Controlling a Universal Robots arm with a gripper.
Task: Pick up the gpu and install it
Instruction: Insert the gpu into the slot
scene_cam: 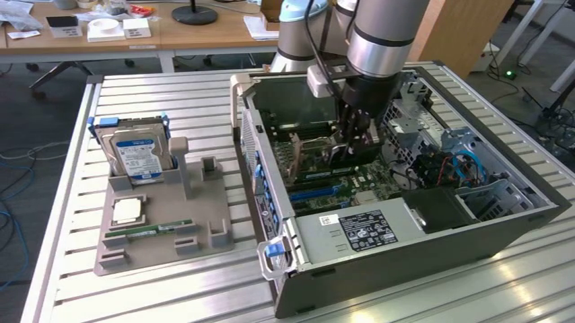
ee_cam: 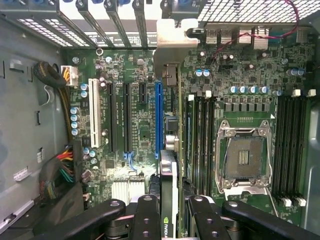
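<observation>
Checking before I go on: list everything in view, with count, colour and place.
table: 1, silvery slats, under everything
case: 1, grey, open, exterior view's right
motherboard: 1, green, inside case
gpu: 1, black, silvery bracket, edge-on over motherboard
holder: 1, grey, exterior view's left
hard drive: 1, silver, upright in holder
RAM stick: 1, green, flat on holder
gripper: 1, black, shut on gpu, inside case

a silver hard drive (scene_cam: 137, 156) with a blue-white label stands upright in a grey holder (scene_cam: 211, 202) on the slatted metal table (scene_cam: 161, 101). a square chip (scene_cam: 128, 210) and a green ram stick (scene_cam: 148, 230) lie flat on the holder's base. a wooden desk (scene_cam: 180, 37) stands behind.
</observation>
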